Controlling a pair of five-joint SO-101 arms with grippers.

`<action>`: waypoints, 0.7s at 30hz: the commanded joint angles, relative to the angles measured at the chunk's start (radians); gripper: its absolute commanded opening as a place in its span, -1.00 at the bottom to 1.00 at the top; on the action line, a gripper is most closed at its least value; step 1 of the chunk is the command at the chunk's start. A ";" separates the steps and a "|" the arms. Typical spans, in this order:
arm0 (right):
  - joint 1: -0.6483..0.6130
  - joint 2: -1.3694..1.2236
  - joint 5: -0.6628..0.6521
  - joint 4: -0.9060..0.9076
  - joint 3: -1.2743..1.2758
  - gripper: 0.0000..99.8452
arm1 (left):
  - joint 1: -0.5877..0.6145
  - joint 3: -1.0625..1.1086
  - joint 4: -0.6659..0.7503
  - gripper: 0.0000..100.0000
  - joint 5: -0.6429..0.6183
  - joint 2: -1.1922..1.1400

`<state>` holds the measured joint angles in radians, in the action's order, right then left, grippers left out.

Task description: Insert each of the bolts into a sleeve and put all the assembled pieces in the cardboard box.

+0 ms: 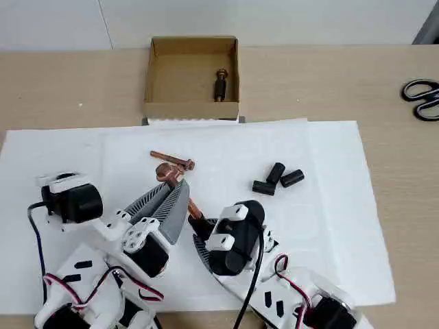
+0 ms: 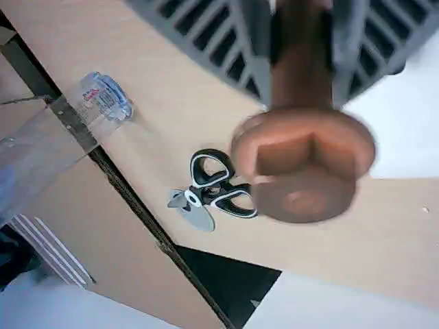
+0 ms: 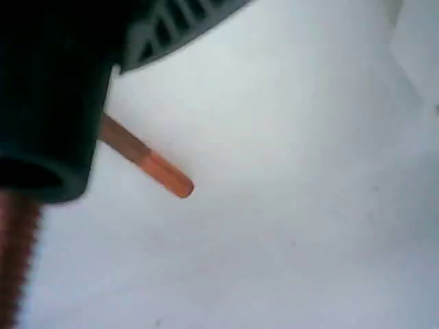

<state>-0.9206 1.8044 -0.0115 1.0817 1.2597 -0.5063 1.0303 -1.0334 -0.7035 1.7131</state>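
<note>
Copper bolt (image 1: 167, 172), clamped near its head in the left gripper (image 1: 173, 186), slants down over the white paper sheet (image 1: 329, 226) toward a black sleeve (image 3: 48, 96) pinched in the right gripper (image 1: 202, 233). Whether its tip has entered the bore cannot be told. The mating looks like the risky point. If shaft and bore sit off line, the thread may catch the rim and lever the sleeve askew in its grip, or twist the bolt between the left fingers. A dropped part could roll into the loose bolt (image 1: 171, 160) just beside. By count there are three bolts: one held, one loose on the paper, and one seated in the assembled piece (image 1: 221, 83) lying in the cardboard box (image 1: 156, 75) at the table's (image 1: 68, 89) far side. There are five sleeves: one held, one in the box, and three loose sleeves (image 1: 276, 173) clustered nearby. One pair of scissors (image 1: 422, 99) lies well apart.
</note>
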 commanded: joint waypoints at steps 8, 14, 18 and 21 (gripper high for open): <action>-0.005 0.010 -0.011 -0.021 -0.046 -0.99 | -0.005 0.021 0.028 -0.99 0.029 -0.003; -0.005 0.010 -0.012 -0.021 -0.046 -0.99 | -0.005 0.024 0.028 -0.99 0.058 -0.003; -0.005 0.010 -0.012 -0.021 -0.046 -0.99 | -0.005 0.025 0.026 -0.99 0.058 -0.003; -0.005 0.010 -0.012 -0.021 -0.049 -0.99 | -0.005 0.027 0.026 -0.99 0.072 -0.003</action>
<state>-0.9206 1.8044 -0.0115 1.0817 1.2612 -0.5063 1.0595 -1.0334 -0.6467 1.7146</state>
